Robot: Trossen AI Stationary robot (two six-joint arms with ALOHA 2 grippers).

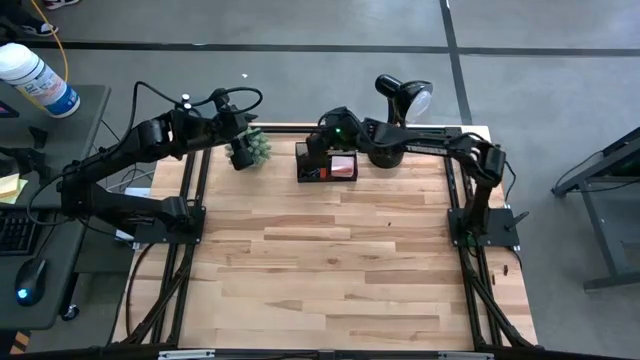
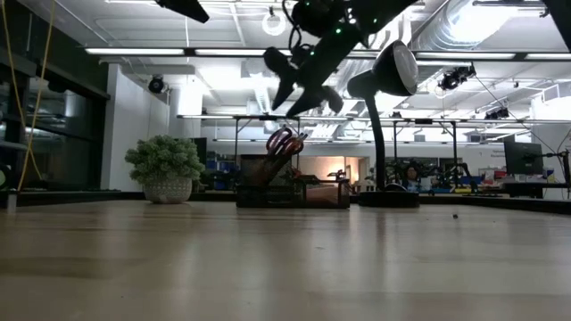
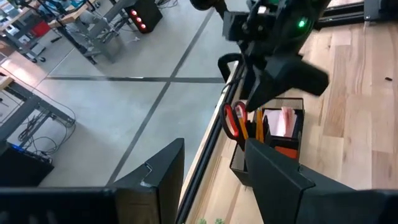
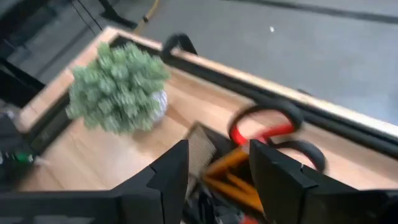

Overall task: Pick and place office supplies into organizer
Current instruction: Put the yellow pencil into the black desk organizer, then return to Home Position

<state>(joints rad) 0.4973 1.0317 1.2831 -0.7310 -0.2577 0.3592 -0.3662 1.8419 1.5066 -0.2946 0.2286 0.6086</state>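
The black organizer stands at the table's far edge. Its taller compartment holds red-handled scissors and orange pencils. The lower tray holds the pink sticky-note pad and a small red piece. My right gripper hangs open above the scissors, clear of them; its wrist view looks down on the scissor handles and pencils. My left gripper is open, raised over the plant at the far left. No black pen shows.
A green spiky plant in a pale pot stands left of the organizer. A black desk lamp stands just right of it, its head high beside my right arm. The wooden table stretches bare toward the near edge.
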